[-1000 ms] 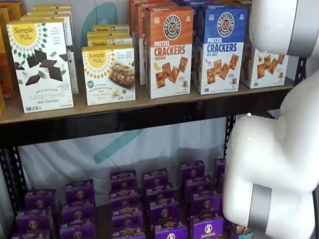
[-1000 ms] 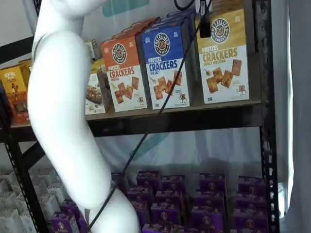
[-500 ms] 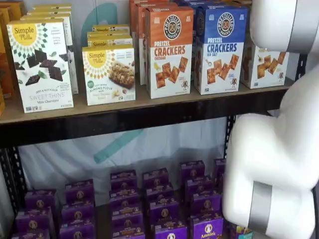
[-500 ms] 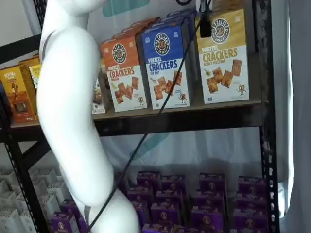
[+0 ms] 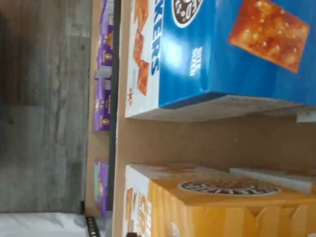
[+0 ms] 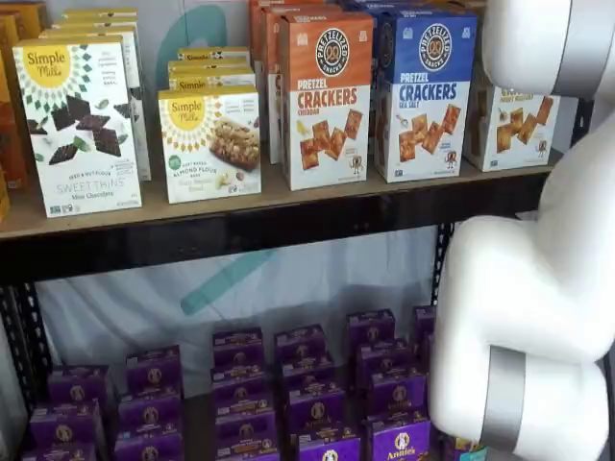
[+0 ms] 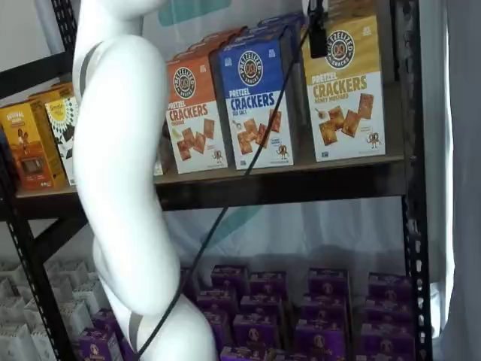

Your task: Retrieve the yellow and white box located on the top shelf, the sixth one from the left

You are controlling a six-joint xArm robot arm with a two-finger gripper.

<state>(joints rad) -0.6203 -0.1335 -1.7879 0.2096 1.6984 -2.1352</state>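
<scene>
The gripper, at the frame's top, jaws apparently wide and empty, looks mid-approach; next, centre on the yellow and white box.

On the top shelf the honey mustard box is stood at the row's 3 o'clock end. The sea salt box is placed just beside it at 9 o'clock, and the cheddar box comes next. Further boxes are stacked behind each. The Simple Mills boxes are set further toward 9 o'clock. The Annie's boxes are ranged on the lower level, at 6 o'clock.
</scene>
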